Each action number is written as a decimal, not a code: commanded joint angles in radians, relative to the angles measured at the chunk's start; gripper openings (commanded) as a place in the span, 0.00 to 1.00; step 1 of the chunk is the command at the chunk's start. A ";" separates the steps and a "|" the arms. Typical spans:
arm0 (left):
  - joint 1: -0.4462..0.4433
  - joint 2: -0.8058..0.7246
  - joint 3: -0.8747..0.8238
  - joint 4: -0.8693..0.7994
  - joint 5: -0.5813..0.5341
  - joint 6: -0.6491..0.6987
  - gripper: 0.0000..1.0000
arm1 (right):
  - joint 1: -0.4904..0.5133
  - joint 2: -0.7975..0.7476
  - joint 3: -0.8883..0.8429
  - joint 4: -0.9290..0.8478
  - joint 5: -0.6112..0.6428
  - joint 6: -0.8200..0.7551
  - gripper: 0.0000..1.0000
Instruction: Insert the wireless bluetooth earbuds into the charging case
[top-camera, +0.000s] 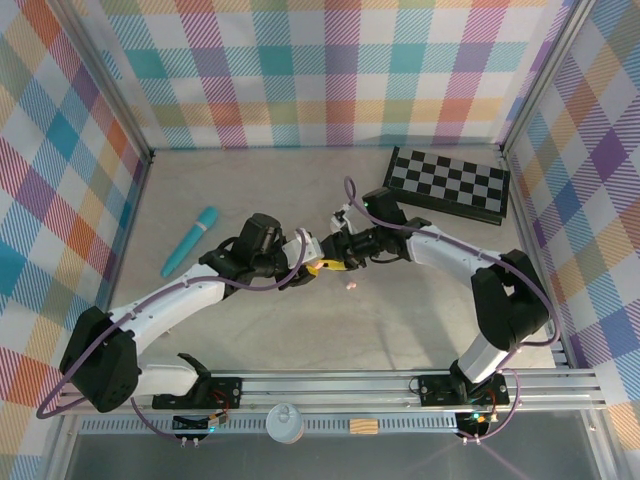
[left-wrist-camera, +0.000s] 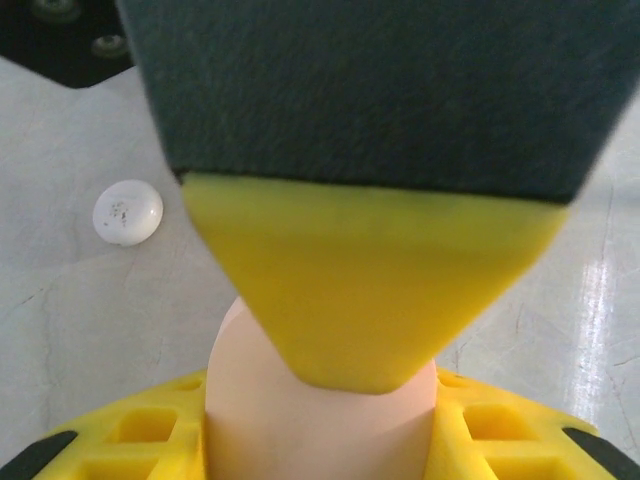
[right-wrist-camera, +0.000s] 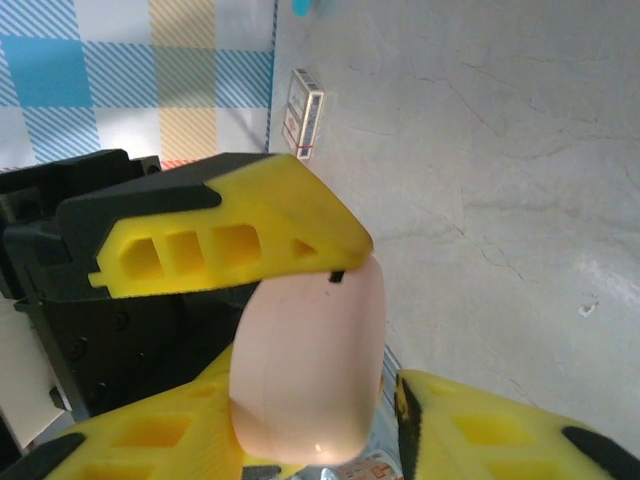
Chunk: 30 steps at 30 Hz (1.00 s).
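Note:
The pale pink charging case (left-wrist-camera: 300, 440) is closed and held off the table at mid-table. My left gripper (left-wrist-camera: 320, 420) is shut on it, one yellow finger on each side. In the top view both grippers meet, the left gripper (top-camera: 318, 268) beside the right gripper (top-camera: 342, 256). My right gripper (right-wrist-camera: 320, 430) straddles the case (right-wrist-camera: 310, 380): its left finger touches the case and a narrow gap shows at the other. One right finger (left-wrist-camera: 370, 300) lies over the case's top. A tiny whitish earbud (left-wrist-camera: 127, 212) lies on the table just in front of the grippers (top-camera: 350, 286).
A long teal tube (top-camera: 190, 240) lies at the left. A folded chessboard (top-camera: 448, 185) sits at the back right. A small box (right-wrist-camera: 305, 113) lies by the left wall. Plaid walls close in three sides.

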<state>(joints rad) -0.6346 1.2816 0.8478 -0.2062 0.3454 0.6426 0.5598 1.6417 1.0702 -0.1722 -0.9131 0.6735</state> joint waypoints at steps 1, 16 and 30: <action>-0.013 -0.038 -0.010 0.033 0.061 -0.005 0.41 | 0.003 0.013 0.020 0.013 -0.003 0.006 0.37; -0.011 -0.108 -0.098 0.253 0.073 -0.087 0.65 | -0.037 -0.080 -0.031 0.114 -0.065 0.075 0.21; 0.076 -0.109 -0.286 1.037 0.194 -0.432 0.83 | -0.129 -0.206 -0.143 0.559 -0.221 0.429 0.16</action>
<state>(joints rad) -0.5774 1.1408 0.5774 0.5365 0.4522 0.3195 0.4389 1.4696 0.9360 0.2710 -1.0729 1.0286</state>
